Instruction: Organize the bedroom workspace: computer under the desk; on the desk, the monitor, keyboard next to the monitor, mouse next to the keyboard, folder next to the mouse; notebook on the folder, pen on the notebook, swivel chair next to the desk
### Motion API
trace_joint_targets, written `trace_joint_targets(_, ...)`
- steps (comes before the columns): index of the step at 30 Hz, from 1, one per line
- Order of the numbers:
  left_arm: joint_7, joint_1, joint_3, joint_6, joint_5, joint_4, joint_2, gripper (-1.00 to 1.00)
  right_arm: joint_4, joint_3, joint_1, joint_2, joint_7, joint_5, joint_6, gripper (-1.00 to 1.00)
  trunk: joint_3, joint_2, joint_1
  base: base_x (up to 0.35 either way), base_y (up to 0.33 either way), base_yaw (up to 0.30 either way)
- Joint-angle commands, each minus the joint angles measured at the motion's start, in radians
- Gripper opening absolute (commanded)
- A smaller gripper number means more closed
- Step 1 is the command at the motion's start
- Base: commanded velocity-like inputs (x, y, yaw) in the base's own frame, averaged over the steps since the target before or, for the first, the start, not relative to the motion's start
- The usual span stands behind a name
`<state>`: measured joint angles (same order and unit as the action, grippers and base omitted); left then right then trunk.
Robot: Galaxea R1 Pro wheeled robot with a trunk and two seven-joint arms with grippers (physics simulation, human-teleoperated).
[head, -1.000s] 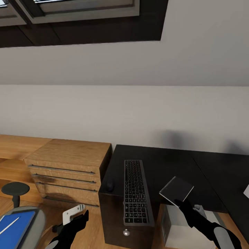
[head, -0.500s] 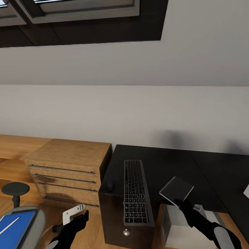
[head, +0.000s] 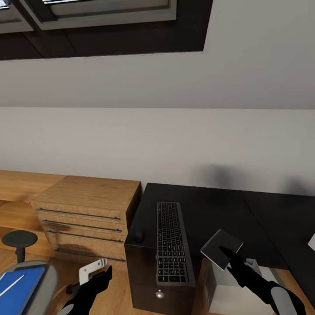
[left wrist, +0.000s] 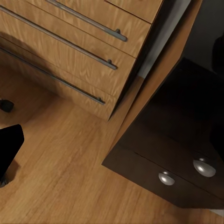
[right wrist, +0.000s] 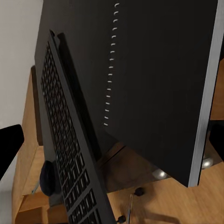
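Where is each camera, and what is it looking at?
Head: up on the robot, facing the wall and down over the desk, keyboard, both black arms.
Left wrist: by the left gripper, looking at floor, wooden drawers, desk drawer knobs.
Right wrist: by the right gripper, looking along the notebook.
Shared: keyboard in head and right wrist.

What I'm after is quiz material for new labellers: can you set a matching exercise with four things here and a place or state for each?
Things:
1. keyboard
2. mouse
3. folder
4. notebook

Places or states:
A. held in the right gripper
B. lying on the chair seat
C. flat on the desk, in the middle of this wing of the top
D. at the desk's left edge, beside the keyboard

Pairs: 1-C, 2-D, 3-B, 4-A
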<state>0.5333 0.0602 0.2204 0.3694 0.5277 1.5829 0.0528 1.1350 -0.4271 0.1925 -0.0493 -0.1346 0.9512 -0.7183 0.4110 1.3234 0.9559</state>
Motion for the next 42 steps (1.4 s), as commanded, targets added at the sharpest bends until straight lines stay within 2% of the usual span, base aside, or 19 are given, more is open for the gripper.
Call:
trace_joint_targets(1, 0.008, 0.000, 0.002, 0.001, 0.008, 0.002, 0.001, 1.00, 0.000, -0.002, 0.001, 0.000, -0.005, -0.003, -0.006, 1.00, 0.001, 0.001, 0.000, 0.000, 0.000, 0.000)
trace_joint_targets(6, 0.008, 0.000, 0.002, 0.002, 0.008, 0.002, 0.001, 1.00, 0.000, -0.002, 0.001, 0.000, -0.005, -0.003, -0.006, 1.00, 0.001, 0.001, 0.000, -0.022, 0.000, 0.000)
trace_joint_targets(32, 0.008, 0.000, 0.002, 0.002, 0.010, 0.002, 0.001, 1.00, 0.000, -0.002, 0.001, 0.000, -0.005, -0.006, -0.003, 1.00, 0.001, 0.001, 0.000, -0.242, 0.000, 0.000)
trace_joint_targets(42, 0.011, 0.000, 0.001, 0.002, 0.011, -0.006, 0.002, 1.00, 0.004, 0.006, 0.001, 0.007, 0.046, -0.047, 0.130, 1.00, 0.001, 0.001, 0.000, -0.177, 0.000, 0.000)
